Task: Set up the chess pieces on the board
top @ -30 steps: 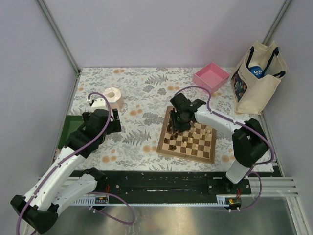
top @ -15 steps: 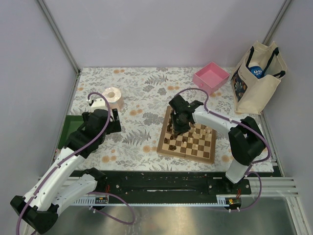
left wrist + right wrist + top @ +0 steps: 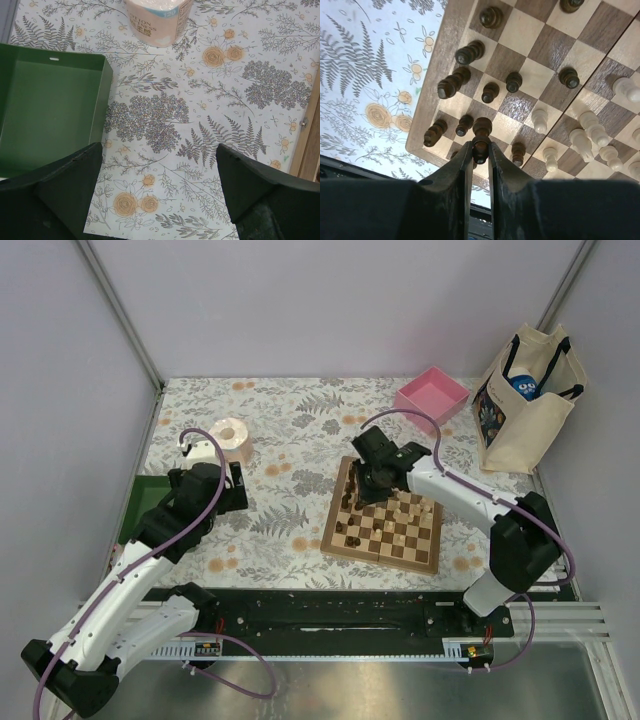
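Observation:
The chequered wooden board [image 3: 385, 536] lies right of centre and fills the right wrist view [image 3: 547, 50]. Dark brown chess pieces [image 3: 468, 52] stand along its left columns and pale tan pieces [image 3: 585, 131] along its right side. My right gripper [image 3: 480, 150] hangs over the board's far left part [image 3: 372, 483], shut on a dark brown piece [image 3: 481, 136] that it holds above the squares. My left gripper [image 3: 159, 192] is open and empty over the flowered cloth, well left of the board [image 3: 222, 486].
A green tray [image 3: 47, 110] lies left of my left gripper. A tissue roll [image 3: 231, 438] stands behind it. A pink tray [image 3: 432, 396] and a tote bag [image 3: 527, 398] stand at the back right. The board's edge [image 3: 311, 135] shows at the left wrist view's right.
My right gripper has risen a little over the board's far left corner. The left arm has not moved.

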Robot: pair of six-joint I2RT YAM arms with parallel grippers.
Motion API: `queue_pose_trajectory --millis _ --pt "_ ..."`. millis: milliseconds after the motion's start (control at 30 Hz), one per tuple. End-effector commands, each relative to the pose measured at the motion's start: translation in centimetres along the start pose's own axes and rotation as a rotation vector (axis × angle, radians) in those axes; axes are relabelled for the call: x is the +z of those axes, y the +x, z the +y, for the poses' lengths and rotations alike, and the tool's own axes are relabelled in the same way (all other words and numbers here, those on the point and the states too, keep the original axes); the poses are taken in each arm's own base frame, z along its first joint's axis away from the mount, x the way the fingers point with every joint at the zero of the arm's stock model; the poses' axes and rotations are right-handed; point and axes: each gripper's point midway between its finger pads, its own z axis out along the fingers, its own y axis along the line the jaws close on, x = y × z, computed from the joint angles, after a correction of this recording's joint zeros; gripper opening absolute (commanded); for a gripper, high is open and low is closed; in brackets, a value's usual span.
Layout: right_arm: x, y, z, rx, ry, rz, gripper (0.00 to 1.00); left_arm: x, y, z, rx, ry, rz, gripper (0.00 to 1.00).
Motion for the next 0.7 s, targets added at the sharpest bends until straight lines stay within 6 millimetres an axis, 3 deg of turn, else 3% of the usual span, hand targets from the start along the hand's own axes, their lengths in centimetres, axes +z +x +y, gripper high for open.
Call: queue_pose_trajectory --millis 0,400,667 --pt "-2.0 -2.1 1.8 -0.007 -0.054 -0.08 0.22 -0.1 -0.4 -0.2 -0.012 0.012 -0.016 0.99" --pt "-0.5 -1.1 5.4 -0.059 -0.09 -0.04 0.23 -0.1 -0.3 -0.1 -0.008 0.011 -0.014 0.99" --pt "0.8 -0.7 5.5 -0.074 -0.055 -0.016 0.23 0.0 -0.3 -0.2 -0.006 0.009 -0.012 0.99"
